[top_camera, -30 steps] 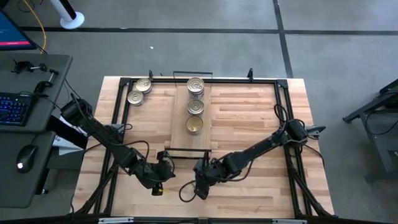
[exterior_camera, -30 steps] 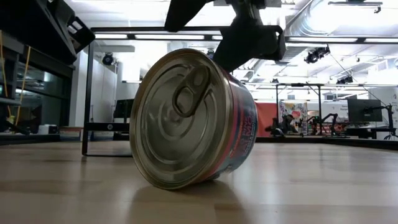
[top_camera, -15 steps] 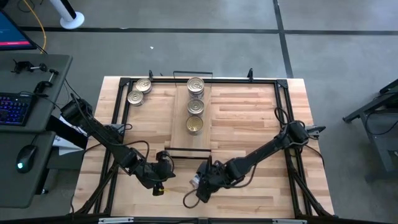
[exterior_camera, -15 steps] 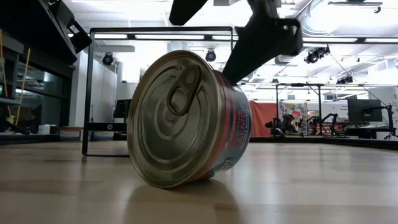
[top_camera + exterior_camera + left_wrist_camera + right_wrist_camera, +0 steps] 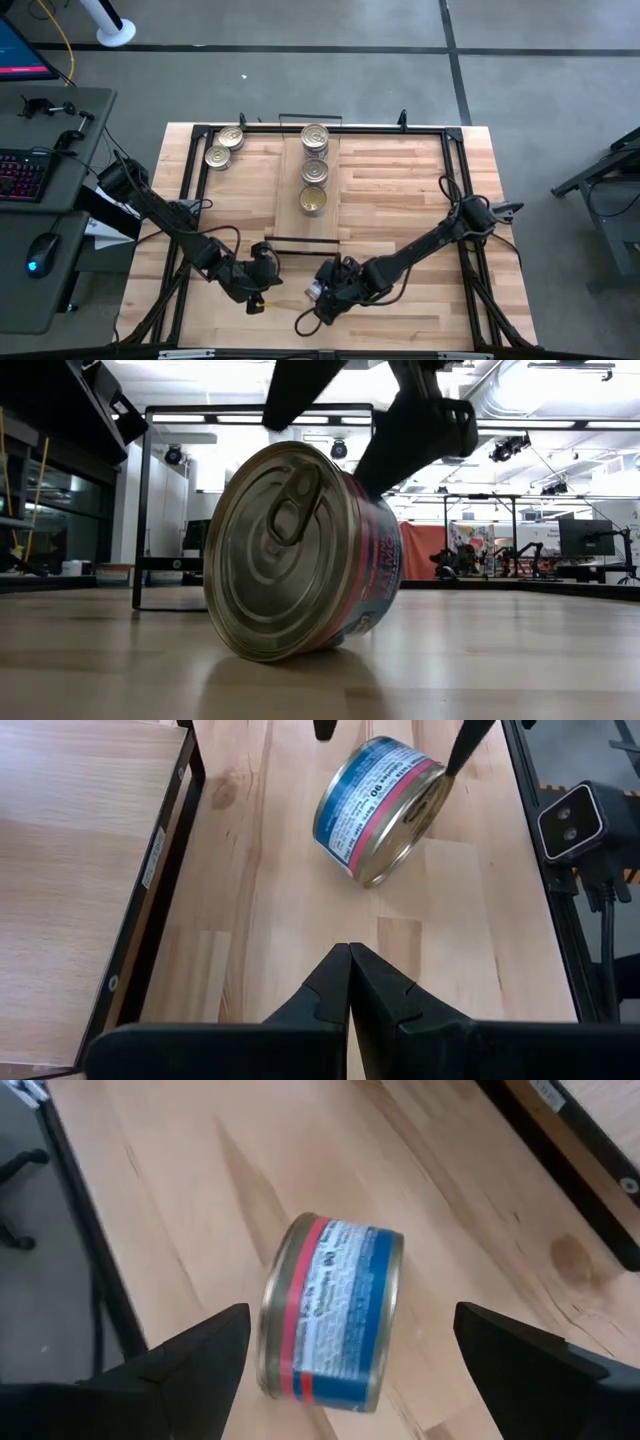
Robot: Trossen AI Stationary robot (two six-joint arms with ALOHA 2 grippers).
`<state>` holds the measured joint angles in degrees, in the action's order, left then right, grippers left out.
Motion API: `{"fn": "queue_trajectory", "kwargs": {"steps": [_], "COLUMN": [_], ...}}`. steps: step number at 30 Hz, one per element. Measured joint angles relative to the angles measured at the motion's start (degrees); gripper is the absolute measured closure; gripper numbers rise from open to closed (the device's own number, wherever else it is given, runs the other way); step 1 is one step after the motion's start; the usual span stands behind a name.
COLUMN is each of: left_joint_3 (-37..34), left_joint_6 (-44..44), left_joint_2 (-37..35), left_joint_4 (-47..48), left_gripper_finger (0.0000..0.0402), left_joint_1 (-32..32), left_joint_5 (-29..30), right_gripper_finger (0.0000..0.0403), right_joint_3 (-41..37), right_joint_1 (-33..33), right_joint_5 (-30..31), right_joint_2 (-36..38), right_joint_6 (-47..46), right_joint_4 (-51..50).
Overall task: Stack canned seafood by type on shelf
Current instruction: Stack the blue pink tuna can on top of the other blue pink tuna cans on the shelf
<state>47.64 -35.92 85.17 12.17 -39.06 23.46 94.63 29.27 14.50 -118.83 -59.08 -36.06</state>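
Tin (image 5: 330, 1310) lies tipped on its edge on the table, between my right gripper's (image 5: 345, 1370) spread fingers, ungripped; I'd lower, center the rim, then close slowly so it can't roll.

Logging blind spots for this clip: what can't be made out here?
- High view: the can near the right tool is mostly hidden by that arm.
- Low view: the can blocks the shelf behind it.
- High view: shelf tins' labels are too small to tell types.
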Motion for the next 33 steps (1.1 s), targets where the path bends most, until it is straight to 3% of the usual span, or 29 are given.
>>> {"fn": "queue_trajectory", "kwargs": {"steps": [8, 17, 21, 26, 29, 33], "left_joint_3": [0.0, 0.0, 0.4, 5.1, 6.5, 6.8], "left_joint_6": [0.1, 0.1, 0.1, 0.1, 0.1, 0.0], "left_joint_2": [0.0, 0.0, -0.7, -5.8, -10.0, -16.6], "left_joint_4": [0.2, -0.2, 0.0, 8.6, 18.5, 27.7], "left_gripper_finger": [0.0402, 0.0401, 0.0401, 0.0401, 0.0401, 0.0401], "left_joint_1": [1.0, 1.1, 1.1, 1.5, 0.8, -0.8], "left_joint_5": [0.2, 0.1, -3.4, -21.1, -21.4, -16.0], "right_gripper_finger": [0.0061, 0.0069, 0.011, 0.0226, 0.0234, 0.0234], "right_joint_3": [0.0, 0.0, 0.6, 6.6, 11.4, 17.4], "right_joint_1": [0.0, 0.3, 0.4, 1.8, 3.4, 5.7], "right_joint_5": [-0.2, -5.2, -4.7, -3.7, -4.0, -4.1], "right_joint_2": [-2.9, -5.8, -5.8, -5.7, -5.6, -5.6], "right_joint_6": [0.0, 0.6, 1.2, 9.2, 13.1, 12.8], "right_joint_4": [0.8, 1.3, 1.0, -3.3, -10.2, -22.0]}}
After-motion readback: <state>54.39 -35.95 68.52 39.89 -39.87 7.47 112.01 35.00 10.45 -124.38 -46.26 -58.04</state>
